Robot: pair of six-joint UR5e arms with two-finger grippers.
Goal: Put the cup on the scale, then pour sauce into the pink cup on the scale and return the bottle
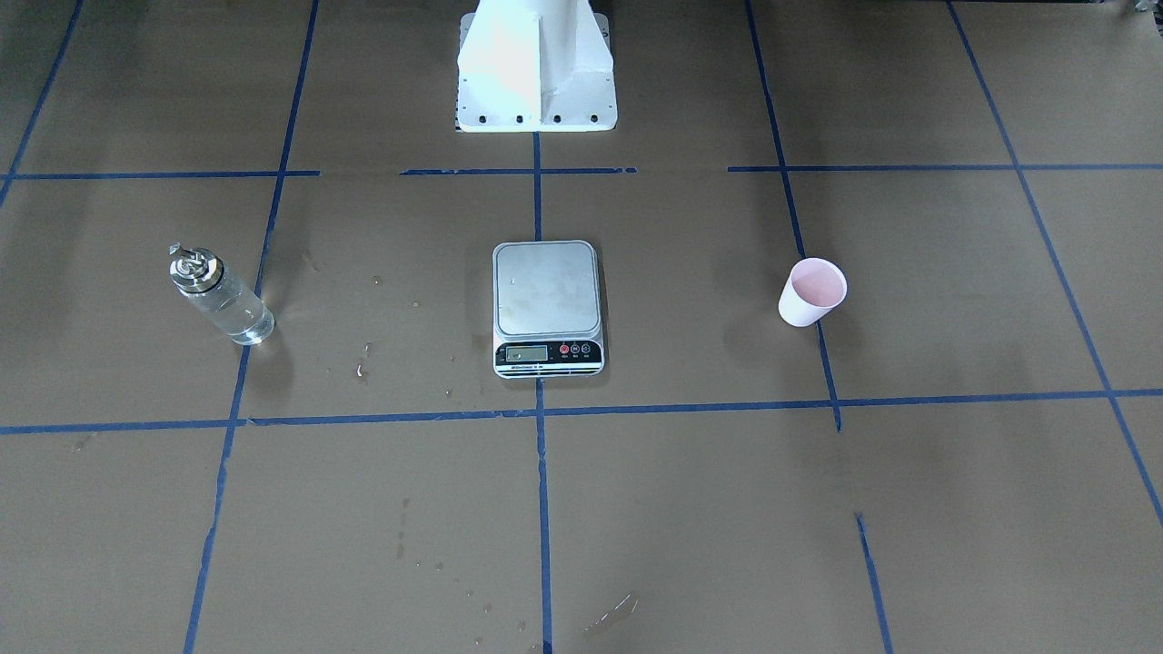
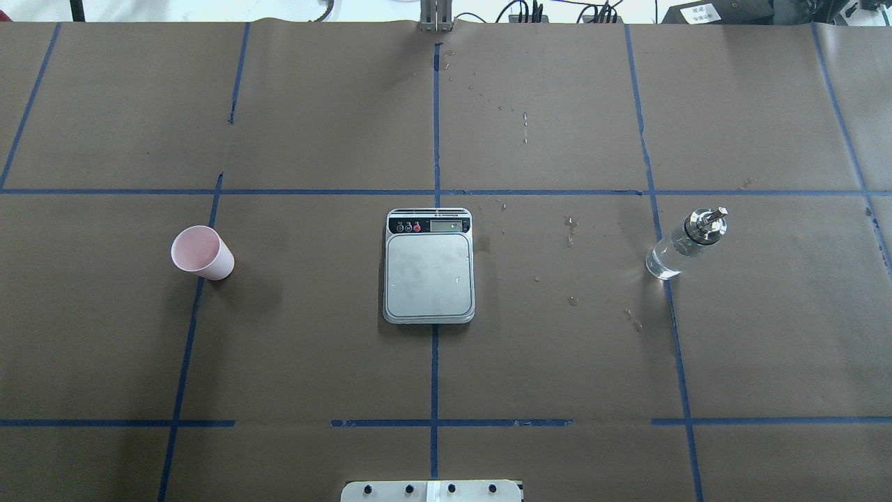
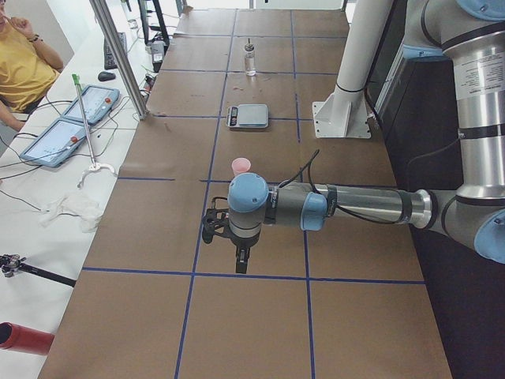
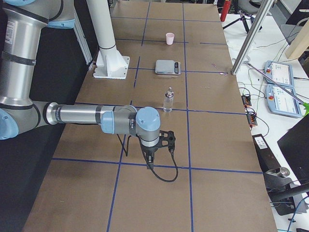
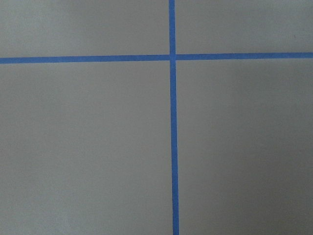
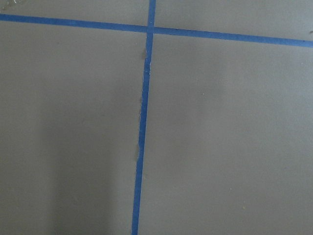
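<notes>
The pink cup (image 2: 202, 252) stands upright on the brown paper, far to the left of the scale (image 2: 428, 268), whose steel platform is bare. The glass bottle (image 2: 686, 244) with its metal spout stands upright off to the scale's right, with clear sauce (image 1: 238, 320) inside. In the front view the cup (image 1: 811, 292) is right of the scale (image 1: 548, 304) and the bottle (image 1: 218, 295) left. My left gripper (image 3: 239, 260) hangs over the paper well short of the cup (image 3: 241, 166). My right gripper (image 4: 149, 162) hangs short of the bottle (image 4: 168, 100). Whether either is open or shut I cannot tell.
The white robot base (image 1: 536, 68) stands on my side of the scale. Small droplets (image 2: 571, 240) dot the paper between scale and bottle. Past the table's far side sit a person in yellow (image 3: 20, 67), two tablets (image 3: 67, 126) and a metal pole (image 3: 118, 55).
</notes>
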